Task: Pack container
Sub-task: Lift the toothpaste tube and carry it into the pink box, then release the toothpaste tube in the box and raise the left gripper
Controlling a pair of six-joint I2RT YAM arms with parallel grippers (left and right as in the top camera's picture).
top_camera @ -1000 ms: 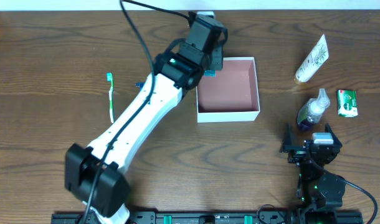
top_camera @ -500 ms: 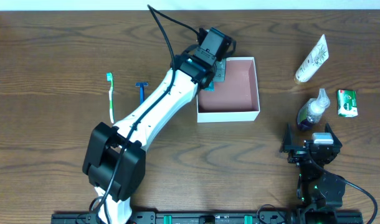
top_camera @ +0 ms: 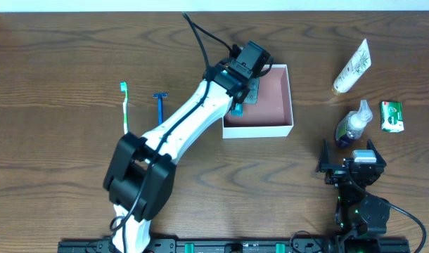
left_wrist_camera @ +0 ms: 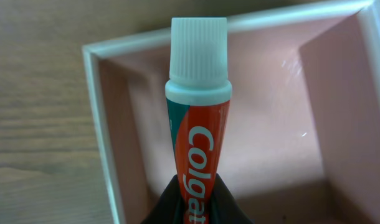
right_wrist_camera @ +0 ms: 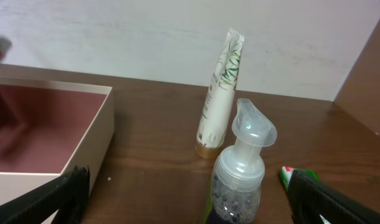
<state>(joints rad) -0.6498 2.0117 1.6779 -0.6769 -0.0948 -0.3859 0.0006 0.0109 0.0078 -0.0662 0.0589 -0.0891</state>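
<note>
packing barely begun: the container (top_camera: 259, 129), a shallow square box with white walls and a pink inside, sits near the middle of the wooden table (top_camera: 53, 56), toward the far edge, and the part of its floor in view looks bare. the left gripper (top_camera: 243, 96) hangs over the box's left part, its fingers closed tight on the lower end of a red and white toothpaste tube (left_wrist_camera: 198, 134). in the left wrist view the tube's white cap points out over the pink floor, and whether the tube touches the floor cannot be told. by this judgement, the tube is about to become the first item in, but it is not yet let go. outside the box lie a toothbrush (top_camera: 125, 109) and a blue razor (top_camera: 159, 105) to the left, and a pale lotion tube (top_camera: 352, 67), a clear pump bottle (top_camera: 353, 125) and a small green packet (top_camera: 392, 116) to the right. the right gripper (top_camera: 349, 156) rests near the pump bottle with its fingers apart and holds nothing.
</note>
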